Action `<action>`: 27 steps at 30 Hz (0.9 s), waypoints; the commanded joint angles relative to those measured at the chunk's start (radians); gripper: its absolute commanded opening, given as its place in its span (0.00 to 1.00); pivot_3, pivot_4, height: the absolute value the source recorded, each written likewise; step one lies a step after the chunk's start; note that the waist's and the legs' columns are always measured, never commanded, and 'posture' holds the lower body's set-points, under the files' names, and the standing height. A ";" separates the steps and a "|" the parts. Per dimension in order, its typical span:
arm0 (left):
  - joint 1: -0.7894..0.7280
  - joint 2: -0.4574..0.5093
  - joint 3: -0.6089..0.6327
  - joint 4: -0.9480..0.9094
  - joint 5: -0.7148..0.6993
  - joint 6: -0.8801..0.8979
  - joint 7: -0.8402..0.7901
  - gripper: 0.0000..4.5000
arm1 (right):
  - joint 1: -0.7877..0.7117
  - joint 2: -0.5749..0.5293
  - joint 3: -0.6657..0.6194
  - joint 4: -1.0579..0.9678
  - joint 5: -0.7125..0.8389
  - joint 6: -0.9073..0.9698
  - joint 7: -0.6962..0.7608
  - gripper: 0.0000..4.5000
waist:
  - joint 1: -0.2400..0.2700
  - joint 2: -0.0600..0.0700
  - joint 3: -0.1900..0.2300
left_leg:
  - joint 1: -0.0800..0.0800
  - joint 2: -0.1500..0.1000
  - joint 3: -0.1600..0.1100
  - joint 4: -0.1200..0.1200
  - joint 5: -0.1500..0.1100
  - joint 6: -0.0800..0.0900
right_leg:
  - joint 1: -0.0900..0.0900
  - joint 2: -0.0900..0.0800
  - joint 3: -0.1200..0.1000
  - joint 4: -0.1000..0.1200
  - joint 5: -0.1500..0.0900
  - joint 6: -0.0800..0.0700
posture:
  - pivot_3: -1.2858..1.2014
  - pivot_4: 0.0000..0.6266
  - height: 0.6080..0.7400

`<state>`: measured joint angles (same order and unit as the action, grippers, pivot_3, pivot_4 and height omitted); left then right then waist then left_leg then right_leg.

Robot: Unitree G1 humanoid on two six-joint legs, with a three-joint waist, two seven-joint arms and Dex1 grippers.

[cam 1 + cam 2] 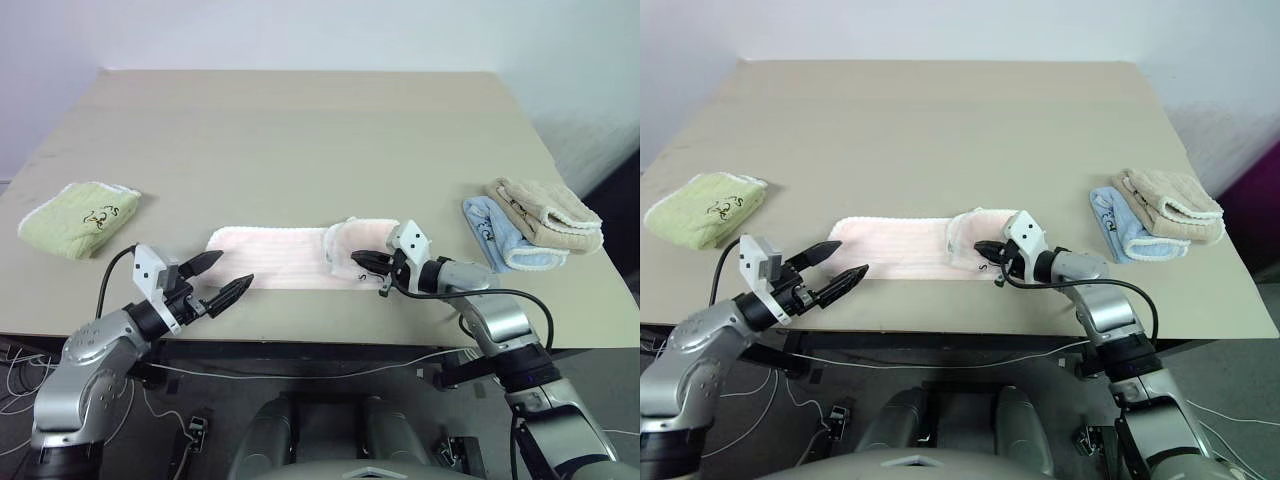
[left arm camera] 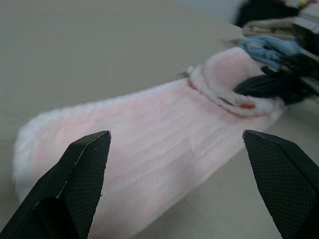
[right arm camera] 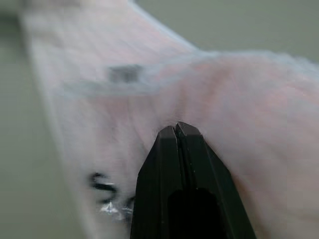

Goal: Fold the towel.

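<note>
The long pale pink terry towel with white stitched trim (image 1: 290, 258) lies flat along the near edge of the beige worktop (image 1: 300, 130), its length running from nine to three o'clock. Its three o'clock end is already turned back over itself in a short rounded flap, with a small dark embroidered mark showing near that end.

The right tool (image 1: 362, 261) sits at this flap with its two black fingers pressed together; the right wrist view shows the closed tips against pink pile. Whether any cloth is pinched between them cannot be told. The left tool (image 1: 218, 278) hovers just off the nine o'clock end of the towel, jaws spread wide and holding nothing.

Judged step: the first fold is under way, flap formed at one end, opposite end not yet taken. The next move appears to call for confirming a true pinch on the flap edge, then carrying it toward nine o'clock, with the left tool pinning or lifting the free end.

A light green folded towel (image 1: 80, 217) lies at nine o'clock; light blue (image 1: 505, 236) and beige (image 1: 545, 213) folded towels rest at three o'clock, all well apart.
</note>
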<state>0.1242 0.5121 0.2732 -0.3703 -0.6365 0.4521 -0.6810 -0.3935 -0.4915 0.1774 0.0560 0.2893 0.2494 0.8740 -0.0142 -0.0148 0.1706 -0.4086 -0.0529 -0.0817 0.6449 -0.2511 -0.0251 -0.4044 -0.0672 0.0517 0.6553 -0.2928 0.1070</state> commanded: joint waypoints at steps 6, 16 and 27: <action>0.115 -0.171 0.112 -0.214 -0.277 0.178 0.325 0.99 | -0.064 -0.080 -0.095 -0.144 0.088 0.040 0.101 0.00 | 0.002 0.000 0.000 | 0.000 0.000 -0.001 0.000 0.000 0.000 | 0.001 0.000 0.000 0.000 0.000 0.000 | 0.52 0.24 1.00; 0.064 -0.346 0.116 -0.150 -0.538 0.280 0.800 0.99 | -0.149 -0.068 -0.089 -0.048 0.045 -0.008 0.131 0.00 | 0.004 -0.001 0.000 | 0.000 -0.001 -0.001 0.001 0.000 0.000 | 0.002 0.000 -0.001 -0.001 0.000 0.000 | 0.52 0.24 1.00; -0.075 -0.381 0.087 -0.019 -0.652 0.308 0.998 0.99 | -0.129 -0.078 -0.110 -0.073 0.034 -0.012 0.108 0.00 | 0.027 0.002 -0.001 | 0.004 -0.002 -0.001 0.002 0.000 0.000 | 0.007 0.001 -0.002 -0.001 0.000 0.000 | 0.52 0.24 1.00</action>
<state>0.0499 0.1351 0.3737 -0.4360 -1.2769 0.7500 0.2878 -0.5203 -0.5637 0.0976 0.0241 0.3179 0.2477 0.9895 0.0124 -0.0132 0.1693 -0.4042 -0.0546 -0.0829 0.6466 -0.2510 -0.0253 -0.3972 -0.0662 0.0500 0.6537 -0.2929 0.1068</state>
